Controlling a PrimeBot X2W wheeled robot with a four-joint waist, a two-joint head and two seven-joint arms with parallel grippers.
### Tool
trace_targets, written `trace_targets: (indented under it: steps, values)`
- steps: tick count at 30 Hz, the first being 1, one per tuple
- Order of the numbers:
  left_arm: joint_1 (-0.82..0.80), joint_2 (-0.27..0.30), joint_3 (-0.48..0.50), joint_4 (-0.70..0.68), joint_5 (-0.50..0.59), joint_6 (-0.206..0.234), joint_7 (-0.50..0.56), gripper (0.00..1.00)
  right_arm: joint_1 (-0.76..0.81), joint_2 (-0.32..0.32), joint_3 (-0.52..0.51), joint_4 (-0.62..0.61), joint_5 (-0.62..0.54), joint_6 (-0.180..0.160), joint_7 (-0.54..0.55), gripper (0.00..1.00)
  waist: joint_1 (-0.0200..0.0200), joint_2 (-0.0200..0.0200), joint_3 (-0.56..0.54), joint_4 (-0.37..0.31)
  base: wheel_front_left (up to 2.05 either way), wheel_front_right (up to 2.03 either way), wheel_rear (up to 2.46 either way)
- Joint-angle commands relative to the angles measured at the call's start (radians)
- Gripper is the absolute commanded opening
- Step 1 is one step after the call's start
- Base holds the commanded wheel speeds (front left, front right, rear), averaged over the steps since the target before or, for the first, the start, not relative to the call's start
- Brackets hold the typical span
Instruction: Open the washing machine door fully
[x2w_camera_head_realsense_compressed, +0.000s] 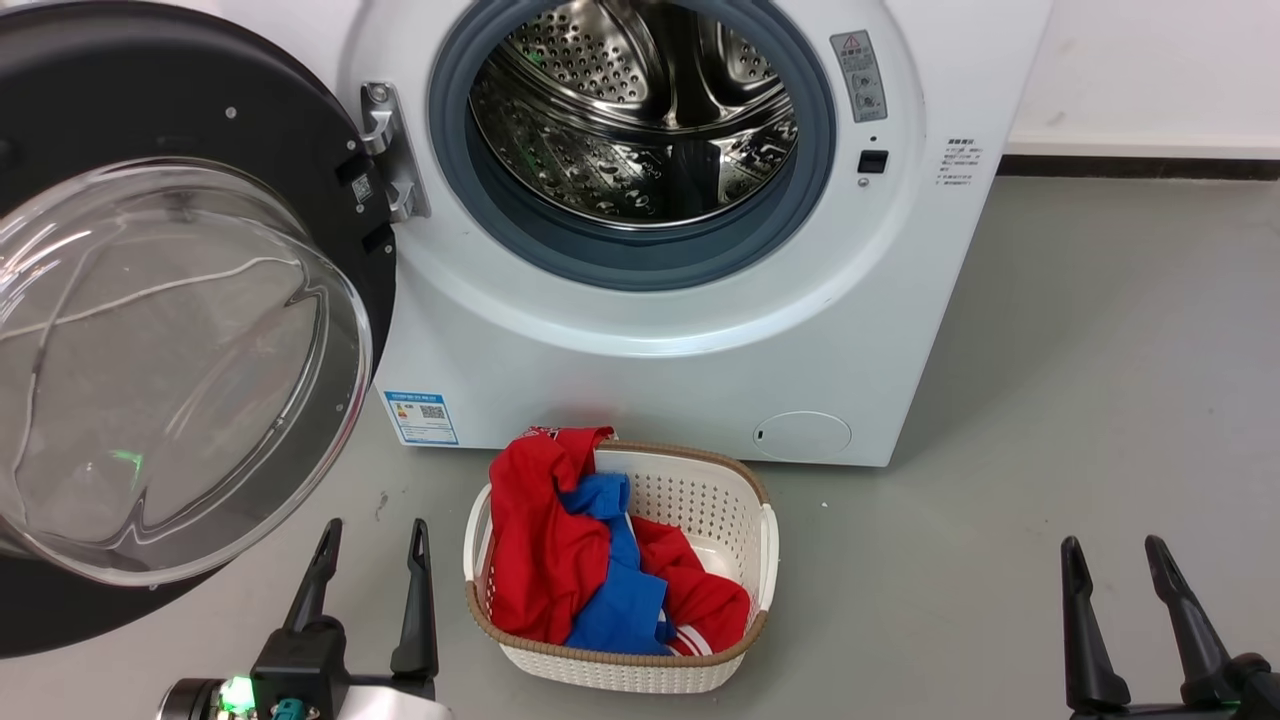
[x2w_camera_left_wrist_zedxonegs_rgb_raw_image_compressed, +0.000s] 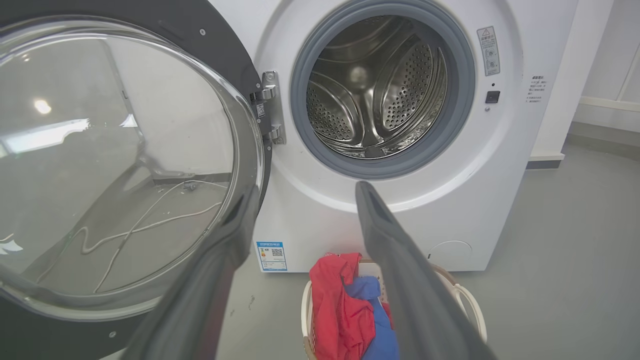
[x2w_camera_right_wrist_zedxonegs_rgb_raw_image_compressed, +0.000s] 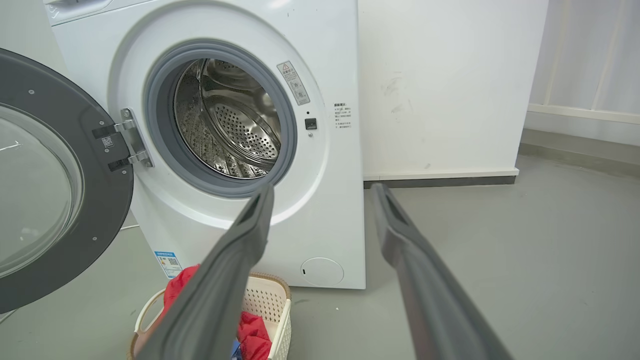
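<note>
The white washing machine (x2w_camera_head_realsense_compressed: 680, 350) stands ahead with its steel drum (x2w_camera_head_realsense_compressed: 635, 110) exposed inside the grey gasket. The washing machine door (x2w_camera_head_realsense_compressed: 170, 360), black with a clear bulging glass bowl, hangs swung out to the left on its hinge (x2w_camera_head_realsense_compressed: 390, 150). My left gripper (x2w_camera_head_realsense_compressed: 373, 535) is open low in the head view, just right of the door's lower edge and apart from it. My right gripper (x2w_camera_head_realsense_compressed: 1115, 552) is open at the lower right over bare floor. The door (x2w_camera_left_wrist_zedxonegs_rgb_raw_image_compressed: 120, 165) and machine (x2w_camera_left_wrist_zedxonegs_rgb_raw_image_compressed: 450, 215) show past my left fingers; the door (x2w_camera_right_wrist_zedxonegs_rgb_raw_image_compressed: 55, 190) also shows left in the right wrist view.
A white woven basket (x2w_camera_head_realsense_compressed: 745, 560) with red and blue clothes sits on the grey floor in front of the machine, between my grippers. A white wall (x2w_camera_head_realsense_compressed: 1150, 70) with a dark skirting runs behind on the right. A white cable is seen through the door glass.
</note>
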Motion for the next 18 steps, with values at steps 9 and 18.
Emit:
trace_targets:
  steps: [9,18]
  values:
    - [0.034,-0.003,0.002,0.013,0.001,0.008,-0.002,1.00,0.020,0.001,0.004,0.012,0.011,0.000,-0.002,1.00,0.0000,0.0000,-0.015,0.000,0.00,0.00,0.00]
    - [0.037,-0.006,0.005,0.015,-0.006,0.004,-0.002,1.00,0.020,0.001,0.001,0.010,0.014,0.000,-0.002,1.00,0.0000,0.0000,-0.020,0.004,0.00,0.00,0.00]
